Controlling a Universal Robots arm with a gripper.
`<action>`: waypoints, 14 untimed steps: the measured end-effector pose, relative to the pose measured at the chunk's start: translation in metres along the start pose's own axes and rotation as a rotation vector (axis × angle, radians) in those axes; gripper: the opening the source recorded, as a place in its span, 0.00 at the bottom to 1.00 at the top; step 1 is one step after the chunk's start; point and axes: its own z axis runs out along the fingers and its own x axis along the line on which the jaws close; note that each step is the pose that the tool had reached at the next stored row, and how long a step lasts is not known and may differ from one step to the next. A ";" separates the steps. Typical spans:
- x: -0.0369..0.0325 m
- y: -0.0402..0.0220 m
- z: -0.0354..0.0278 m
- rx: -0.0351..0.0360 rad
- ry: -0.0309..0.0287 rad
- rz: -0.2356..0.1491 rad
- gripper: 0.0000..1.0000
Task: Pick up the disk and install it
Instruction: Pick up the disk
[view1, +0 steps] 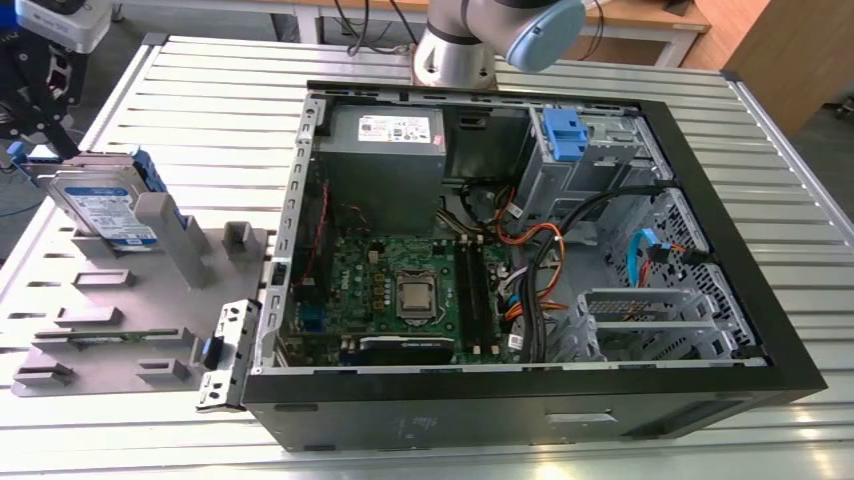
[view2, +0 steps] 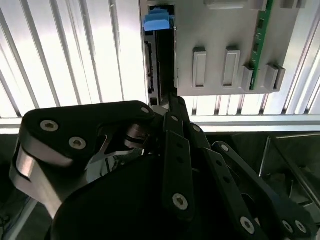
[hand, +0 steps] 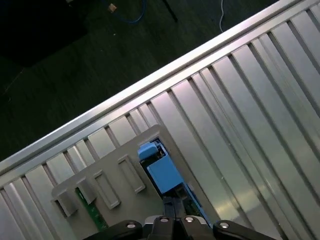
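Since the disk (view1: 100, 205) stands on edge in the grey holder (view1: 134, 310) (blue rails showing), your gripper (view1: 51, 140) hangs directly over its top end, tip at the drive's edge in the second wrist view (view2: 171, 100). You cannot tell whether it has closed on the drive. Beside the holder, the open computer case (view1: 534, 385) lies flat, its bays facing up.

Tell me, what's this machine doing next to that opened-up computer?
A robot arm is working on the disk, a drive with blue rails that stands on edge in a grey rack at the exterior view's left. The gripper is right at the disk's upper edge. The disk sits in the rack, not yet installed. The computer case lies open beside the rack on the slatted metal table.
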 end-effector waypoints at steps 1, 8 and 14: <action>0.0000 0.0000 0.0001 -0.0002 0.0008 -0.020 0.11; 0.0000 0.0000 0.0005 -0.0017 0.0055 -0.141 0.11; 0.0000 0.0000 0.0005 -0.0024 0.0077 -0.200 0.11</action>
